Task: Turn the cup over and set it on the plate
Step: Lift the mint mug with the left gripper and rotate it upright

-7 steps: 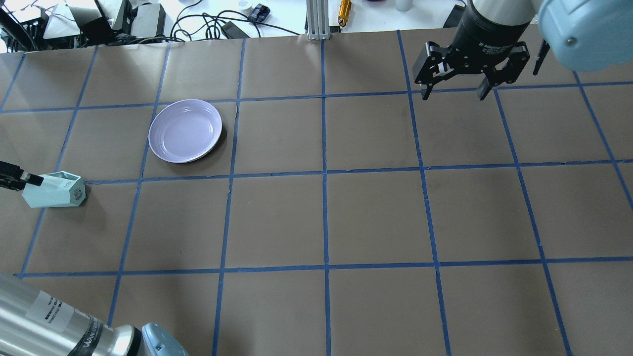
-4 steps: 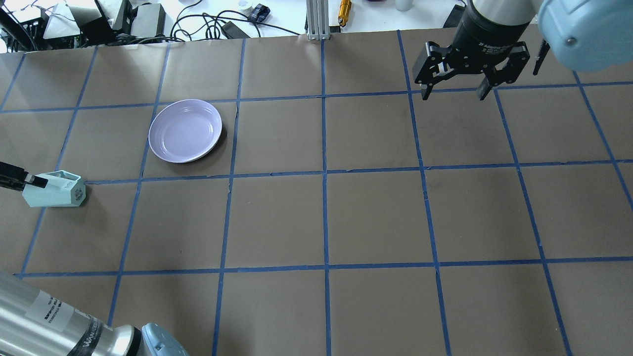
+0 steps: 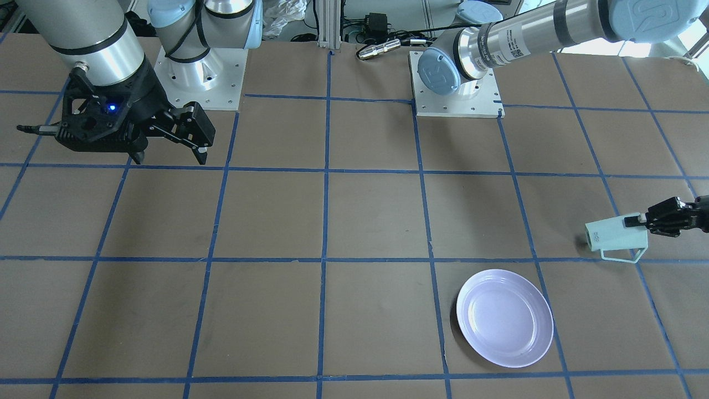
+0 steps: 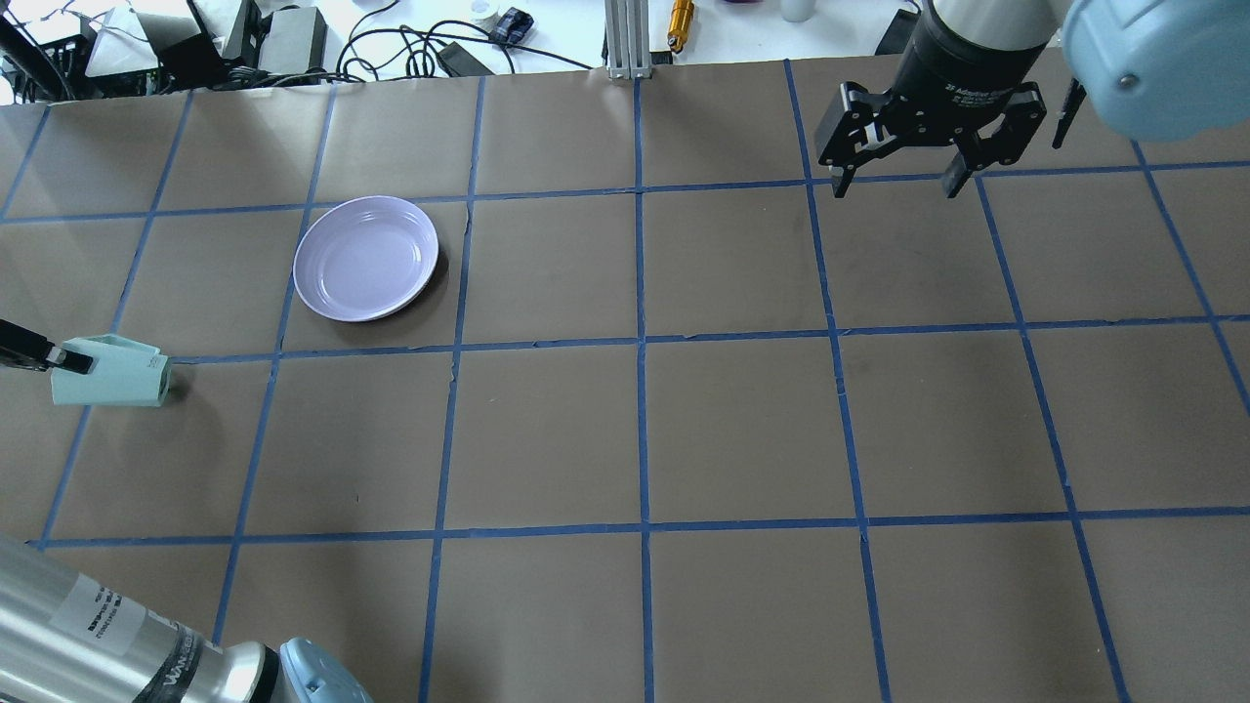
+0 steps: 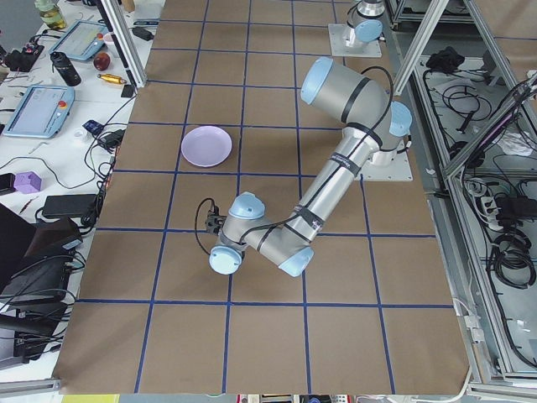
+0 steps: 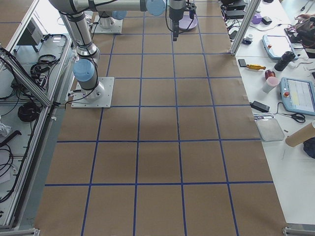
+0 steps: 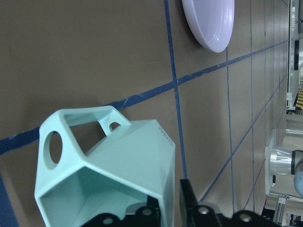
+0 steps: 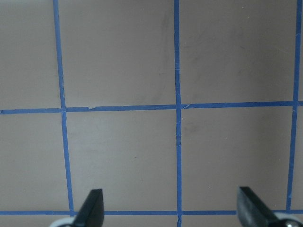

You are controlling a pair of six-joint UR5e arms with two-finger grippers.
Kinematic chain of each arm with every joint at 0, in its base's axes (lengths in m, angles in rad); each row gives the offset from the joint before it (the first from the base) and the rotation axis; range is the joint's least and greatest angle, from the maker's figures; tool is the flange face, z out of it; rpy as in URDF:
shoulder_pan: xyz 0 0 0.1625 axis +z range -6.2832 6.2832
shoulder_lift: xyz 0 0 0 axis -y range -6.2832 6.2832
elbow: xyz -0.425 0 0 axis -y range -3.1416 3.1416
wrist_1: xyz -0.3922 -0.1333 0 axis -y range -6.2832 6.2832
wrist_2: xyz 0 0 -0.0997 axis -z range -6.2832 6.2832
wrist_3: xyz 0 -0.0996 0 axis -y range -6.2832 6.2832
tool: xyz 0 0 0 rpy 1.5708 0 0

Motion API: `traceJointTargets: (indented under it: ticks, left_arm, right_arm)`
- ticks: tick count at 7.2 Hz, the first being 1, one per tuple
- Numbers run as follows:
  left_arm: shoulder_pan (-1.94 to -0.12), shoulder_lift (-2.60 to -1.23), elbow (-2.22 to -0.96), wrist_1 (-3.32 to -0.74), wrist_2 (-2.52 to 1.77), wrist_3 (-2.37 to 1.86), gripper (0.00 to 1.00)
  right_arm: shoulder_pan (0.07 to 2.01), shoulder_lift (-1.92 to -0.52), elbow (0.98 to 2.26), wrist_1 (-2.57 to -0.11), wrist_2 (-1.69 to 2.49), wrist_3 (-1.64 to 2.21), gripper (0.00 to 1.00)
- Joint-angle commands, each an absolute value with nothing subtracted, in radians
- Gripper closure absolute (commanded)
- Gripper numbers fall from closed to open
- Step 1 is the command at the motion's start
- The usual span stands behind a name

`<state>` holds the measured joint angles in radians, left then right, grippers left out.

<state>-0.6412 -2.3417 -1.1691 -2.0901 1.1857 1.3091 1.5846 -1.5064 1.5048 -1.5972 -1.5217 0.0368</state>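
The mint-green cup [image 4: 109, 372] is on its side at the table's left edge, its base towards the table's middle. It also shows in the front view [image 3: 616, 235], handle on its plate-facing side, and in the left wrist view [image 7: 109, 175]. My left gripper [image 4: 61, 360] [image 3: 637, 220] [image 7: 165, 208] is shut on the cup's rim wall, one finger inside. I cannot tell whether the cup touches the table. The lavender plate [image 4: 366, 258] [image 3: 505, 317] [image 7: 210, 21] lies empty, one grid square away. My right gripper [image 4: 894, 181] [image 3: 168, 158] [image 8: 171, 210] hangs open and empty at the far right.
Brown paper with a blue tape grid [image 4: 640, 342] covers the table. Cables, boxes and an aluminium post [image 4: 625, 39] sit beyond the far edge. My left arm's forearm [image 4: 88, 625] crosses the near left corner. The arm bases [image 3: 457, 83] stand on the robot's side.
The cup has turned in my left gripper: its base no longer faces the overhead camera and it lies more level. The right gripper has barely moved.
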Motion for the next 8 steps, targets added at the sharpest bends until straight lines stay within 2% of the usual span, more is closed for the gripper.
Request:
traceJointTargets:
  ticks: [1, 4, 8]
  left_arm:
    - [-0.644, -2.333, -1.166, -2.095, 1.186, 1.310, 1.00]
    - [-0.688, -2.238, -1.161, -2.108, 1.201, 1.284, 1.00]
    - [-0.823, -2.065, -1.183, -2.138, 1.233, 1.021, 1.00]
  right_arm:
    - [1.585, -1.506, 1.505, -1.597, -1.522, 0.037, 0.00]
    - [1.585, -1.506, 1.505, -1.597, -1.522, 0.037, 0.00]
    - [1.585, -1.506, 1.506, -1.597, -1.522, 0.037, 0.00]
